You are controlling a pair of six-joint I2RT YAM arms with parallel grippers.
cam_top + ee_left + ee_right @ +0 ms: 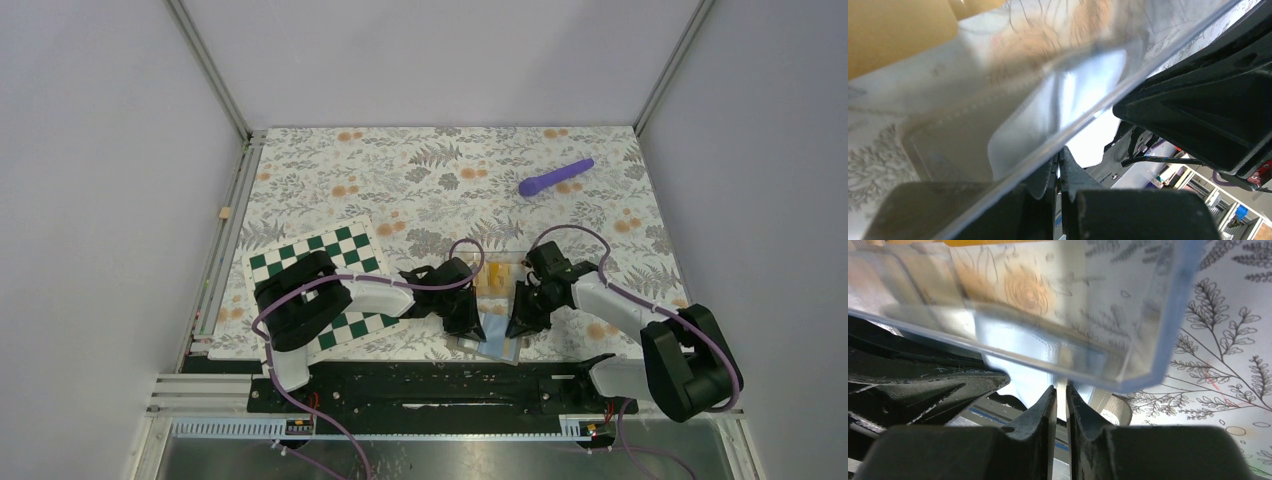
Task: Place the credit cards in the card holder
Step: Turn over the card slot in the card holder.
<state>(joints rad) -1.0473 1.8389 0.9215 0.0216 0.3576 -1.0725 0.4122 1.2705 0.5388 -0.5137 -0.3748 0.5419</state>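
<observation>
The orange-yellow credit cards [490,277] lie near the table's front edge, between the two arms. Just in front of them is the card holder [497,338], clear plastic with a pale blue part. My left gripper [468,322] is at its left side and my right gripper [520,322] at its right. In the left wrist view the gripper [1059,150] is shut, with its tips against the holder's clear edge [1098,107]. I cannot tell whether that edge is pinched. A card [898,35] shows at top left. The right gripper [1061,387] is shut on a thin pale strip of the holder [1048,340].
A green-and-white chessboard [340,250] lies at the left, partly under my left arm. A purple rod [556,177] rests at the back right on the floral cloth. Grey walls enclose the table on three sides.
</observation>
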